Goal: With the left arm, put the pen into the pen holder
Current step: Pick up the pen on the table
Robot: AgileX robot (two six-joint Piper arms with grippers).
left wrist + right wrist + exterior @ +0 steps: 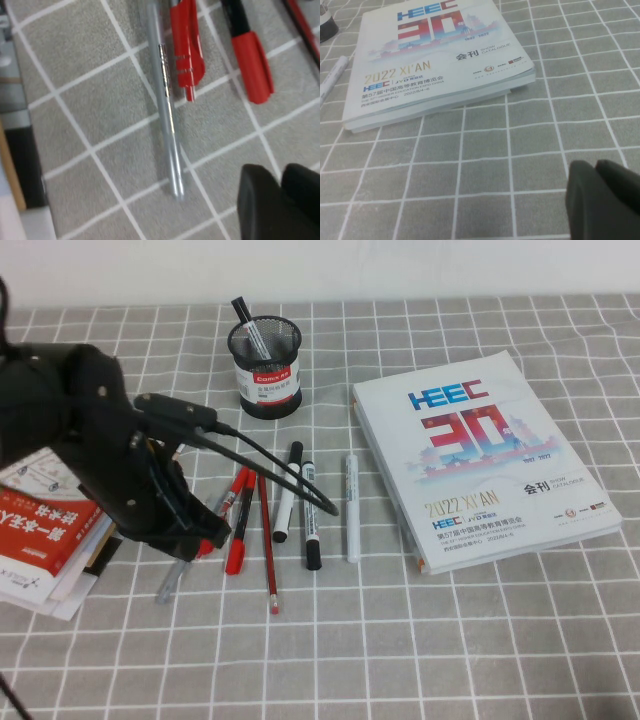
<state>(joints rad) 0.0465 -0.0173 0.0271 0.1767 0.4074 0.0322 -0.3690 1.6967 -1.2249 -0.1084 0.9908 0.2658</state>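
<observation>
The translucent grey pen (166,107) lies flat on the checked cloth beside a red pen (187,45). In the high view its end (170,582) sticks out from under the left arm (100,440). My left gripper (281,176) hovers low over the cloth just off the pen's end, fingers slightly apart and empty. The black mesh pen holder (265,368) stands at the back, a black-capped marker inside it. My right gripper (597,172) is shut and empty, low over bare cloth near the catalogue; it is out of the high view.
Red pens (237,522), black-capped white markers (310,515) and a white marker (351,508) lie in a row right of the pen. A thick catalogue (480,455) lies at the right. Stacked books (40,540) sit at the left edge.
</observation>
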